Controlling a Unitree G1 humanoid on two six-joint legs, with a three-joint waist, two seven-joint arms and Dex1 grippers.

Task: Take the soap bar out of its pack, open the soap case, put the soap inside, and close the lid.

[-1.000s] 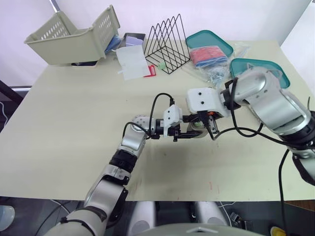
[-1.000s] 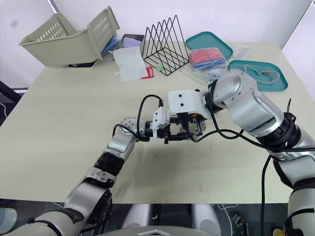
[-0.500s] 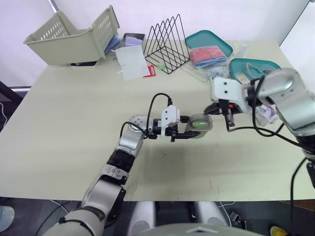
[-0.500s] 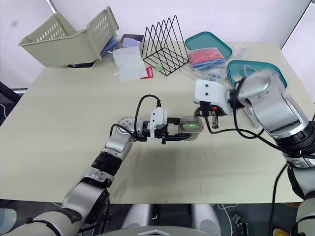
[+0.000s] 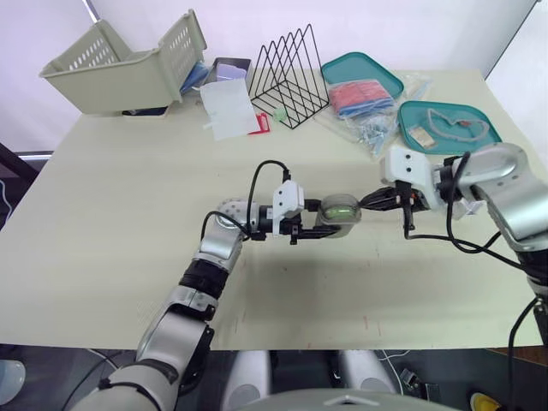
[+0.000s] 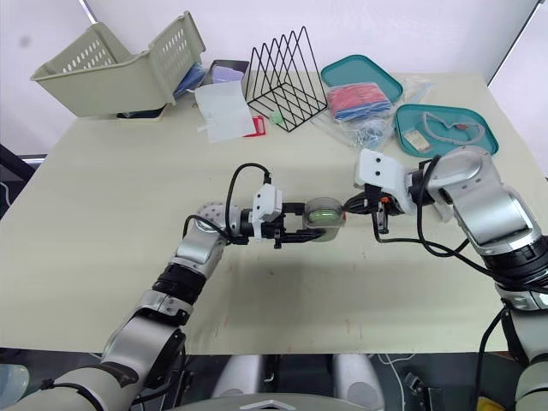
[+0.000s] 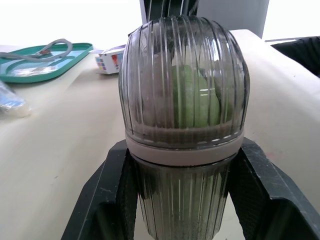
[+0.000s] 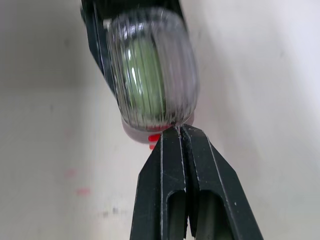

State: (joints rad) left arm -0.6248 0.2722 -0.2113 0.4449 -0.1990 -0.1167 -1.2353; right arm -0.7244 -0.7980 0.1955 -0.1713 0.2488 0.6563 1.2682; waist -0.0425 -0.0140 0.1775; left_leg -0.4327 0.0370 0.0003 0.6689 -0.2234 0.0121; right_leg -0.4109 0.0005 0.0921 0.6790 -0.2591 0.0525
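Right tool (image 8: pixel 176 137), fingers pressed together, has backed off from over the soap case (image 5: pixel 337 213); its tip now sits at the case's end. Left tool (image 6: pixel 315 224) pinches the case at mid-tabletop (image 5: pixel 128 197). Lid shut, green soap (image 7: pixel 192 97) inside (task looks essentially done).

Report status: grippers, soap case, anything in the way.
Left gripper shut on soap case. Right gripper shut, tips at the case's end. Lid on, green soap inside. Wire rack and teal trays stand apart, farther back.
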